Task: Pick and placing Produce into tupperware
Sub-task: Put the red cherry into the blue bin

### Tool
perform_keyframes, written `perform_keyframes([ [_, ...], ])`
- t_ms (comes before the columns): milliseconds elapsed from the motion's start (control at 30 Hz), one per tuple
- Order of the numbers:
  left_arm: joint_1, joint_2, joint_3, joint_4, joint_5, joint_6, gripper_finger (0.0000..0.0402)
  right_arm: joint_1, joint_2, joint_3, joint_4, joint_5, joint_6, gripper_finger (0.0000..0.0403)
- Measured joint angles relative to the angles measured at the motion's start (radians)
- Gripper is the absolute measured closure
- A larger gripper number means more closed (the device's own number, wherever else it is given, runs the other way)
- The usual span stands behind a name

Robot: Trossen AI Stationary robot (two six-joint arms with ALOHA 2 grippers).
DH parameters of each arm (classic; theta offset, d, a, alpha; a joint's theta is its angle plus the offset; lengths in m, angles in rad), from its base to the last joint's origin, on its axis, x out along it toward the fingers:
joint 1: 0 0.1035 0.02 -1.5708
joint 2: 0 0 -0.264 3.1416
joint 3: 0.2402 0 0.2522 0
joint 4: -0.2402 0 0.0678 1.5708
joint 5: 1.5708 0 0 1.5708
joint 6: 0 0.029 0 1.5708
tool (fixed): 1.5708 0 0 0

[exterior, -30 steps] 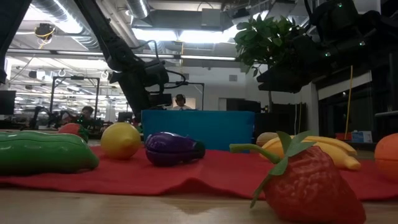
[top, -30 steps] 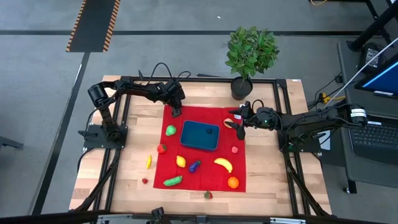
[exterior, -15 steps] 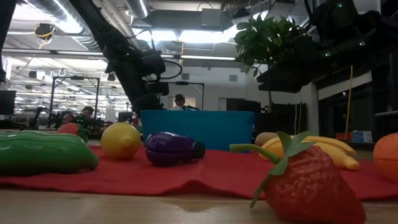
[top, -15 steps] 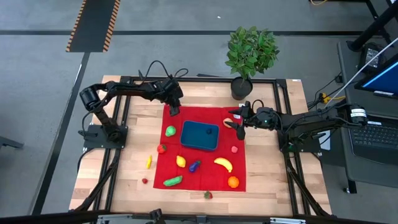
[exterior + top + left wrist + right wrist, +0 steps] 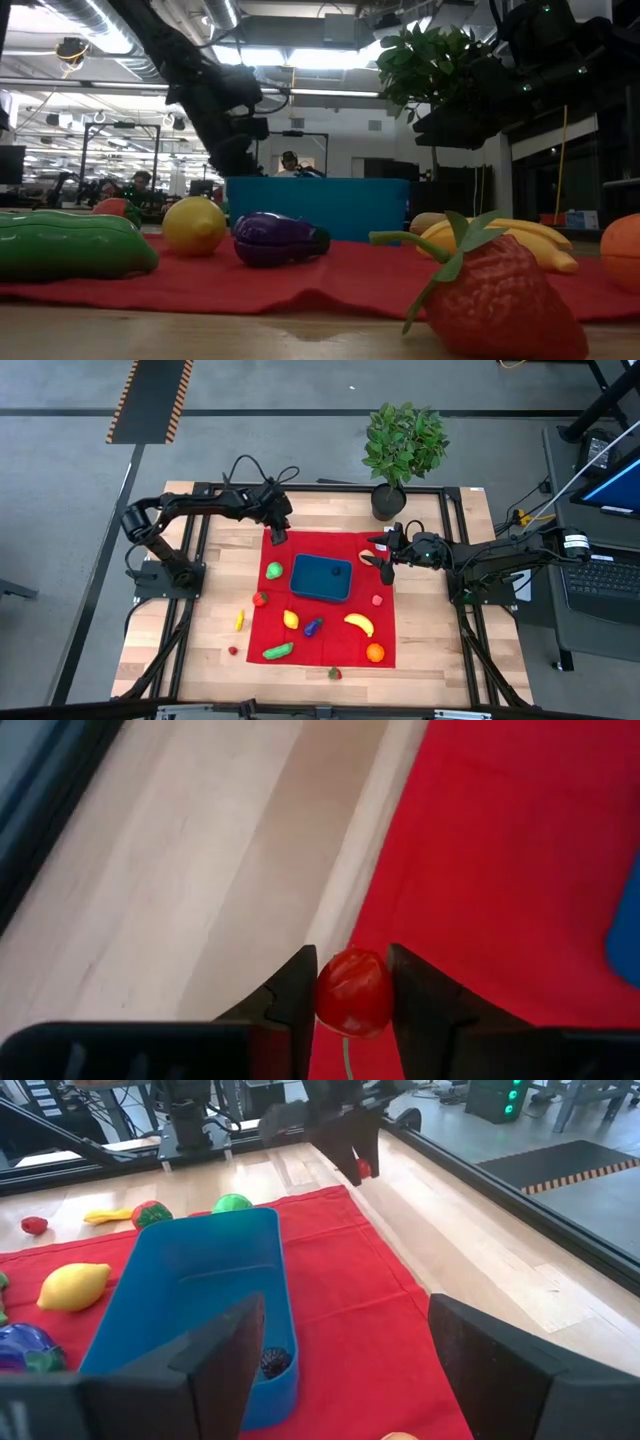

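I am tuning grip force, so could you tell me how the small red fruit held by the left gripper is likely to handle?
The small red fruit looks round and glossy, so it may slip or roll if released. The left gripper pinches it by its sides; it seems light.

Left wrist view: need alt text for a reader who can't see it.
The left gripper is shut on a small red toy fruit, its two dark fingers pressed against either side. Beyond it, the edge of a red cloth runs along the light wooden table, and a sliver of the blue tupperware shows at the frame's edge.
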Motion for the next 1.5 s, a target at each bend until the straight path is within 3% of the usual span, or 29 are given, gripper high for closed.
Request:
perform_keyframes([
  [567, -0.228, -0.261, -0.010, 0.058, 0.039, -0.026, 0.0307, 0.000, 0.000, 0.000, 0.001, 0.000, -0.007, 0.0120],
  [1033, -0.400, -0.335, -0.338, 0.639, 0.108, -0.157, 0.0307, 0.002, 0.000, 0.000, 0.019, -0.050, -0.022, 0.0120],
  [1167, -0.431, -0.335, -0.398, 0.772, 0.196, -0.164, 0.0307, 0.002, 0.000, 0.000, 0.023, -0.090, -0.029, 0.0120],
  [1267, -0.449, -0.335, -0.420, 0.823, 0.238, -0.180, 0.0307, 0.002, 0.000, 0.000, 0.025, -0.107, -0.031, 0.0120],
  [1500, -0.473, -0.335, -0.422, 0.833, 0.198, -0.207, 0.0307, 0.002, 0.000, 0.000, 0.024, -0.107, -0.031, 0.0120],
])
